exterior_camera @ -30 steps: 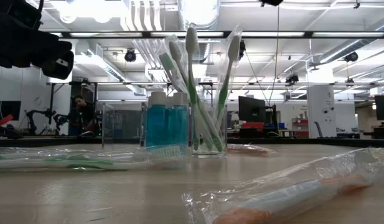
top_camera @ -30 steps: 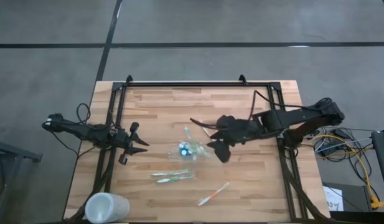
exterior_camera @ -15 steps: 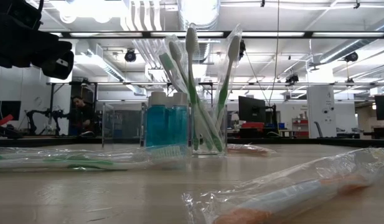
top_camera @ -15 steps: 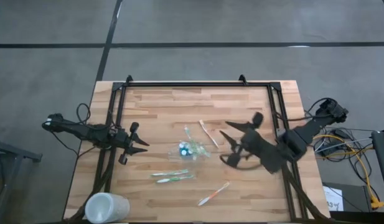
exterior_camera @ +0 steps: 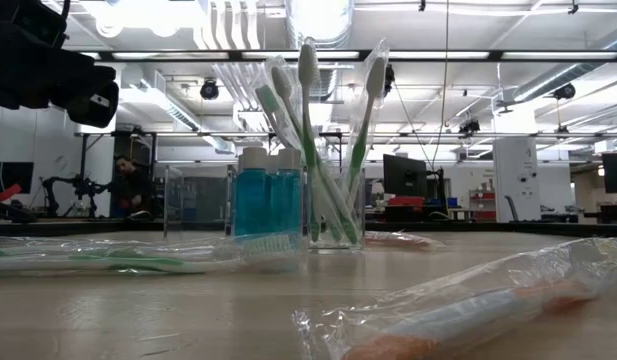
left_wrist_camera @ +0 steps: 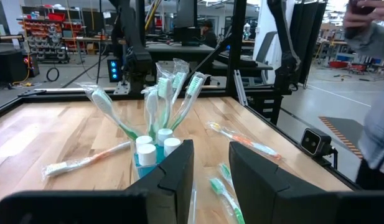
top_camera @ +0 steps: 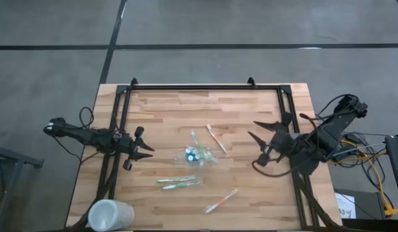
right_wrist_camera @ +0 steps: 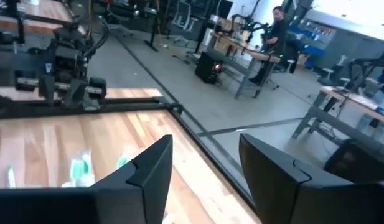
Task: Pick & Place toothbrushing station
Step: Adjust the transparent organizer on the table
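Two tools, both spread and holding nothing. My left tool (top_camera: 147,152) is nearer the small clear plastic toothbrush holder (top_camera: 197,154), which stands upright straight ahead of it on the wooden tabletop (top_camera: 186,109); my right tool (top_camera: 258,143) is farther.

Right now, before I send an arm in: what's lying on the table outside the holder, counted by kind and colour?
green toothbrushes, side by side: 2
orange toothbrushes, apart from each other: 2
white cup, at the table's corner: 1
Total: 5, not counting the holder and what stands in it.
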{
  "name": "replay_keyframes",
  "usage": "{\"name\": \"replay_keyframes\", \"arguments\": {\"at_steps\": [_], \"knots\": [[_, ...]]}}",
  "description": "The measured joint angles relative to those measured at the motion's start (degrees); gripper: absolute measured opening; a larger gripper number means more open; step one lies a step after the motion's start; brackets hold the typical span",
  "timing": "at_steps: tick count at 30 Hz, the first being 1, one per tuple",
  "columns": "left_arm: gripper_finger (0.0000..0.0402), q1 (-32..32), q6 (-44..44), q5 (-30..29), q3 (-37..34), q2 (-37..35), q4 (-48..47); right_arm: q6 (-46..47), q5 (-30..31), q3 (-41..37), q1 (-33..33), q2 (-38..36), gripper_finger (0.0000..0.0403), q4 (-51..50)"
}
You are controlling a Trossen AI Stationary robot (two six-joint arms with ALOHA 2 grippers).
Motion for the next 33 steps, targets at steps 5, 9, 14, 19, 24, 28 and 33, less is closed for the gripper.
{"name": "replay_keyframes", "arguments": {"at_steps": [5, 9, 14, 19, 24, 28, 33], "knots": [[0.0108, 0.0, 0.0, 0.0, 0.0, 0.0, 0.0, -2.7, -4.4, -8.9, -1.1, -6.9, 0.0207, 6.7], [0.0108, 0.0, 0.0, 0.0, 0.0, 0.0, 0.0, -4.9, -7.2, -16.8, -2.1, -11.8, 0.0225, 15.5], [0.0108, 0.0, 0.0, 0.0, 0.0, 0.0, 0.0, -5.4, -8.6, -24.9, -2.3, -15.8, 0.024, 23.8], [0.0108, 0.0, 0.0, 0.0, 0.0, 0.0, 0.0, -4.8, -9.1, -32.3, -2.8, -15.9, 0.0244, 28.7], [0.0108, 0.0, 0.0, 0.0, 0.0, 0.0, 0.0, -1.6, -10.5, -38.2, -3.6, -13.6, 0.0244, 35.8], [0.0108, 0.0, 0.0, 0.0, 0.0, 0.0, 0.0, 1.6, -12.3, -41.5, -5.2, -12.1, 0.0244, 40.8], [0.0108, 0.0, 0.0, 0.0, 0.0, 0.0, 0.0, 5.1, -16.3, -43.4, -7.2, -10.3, 0.0244, 42.2]]}}
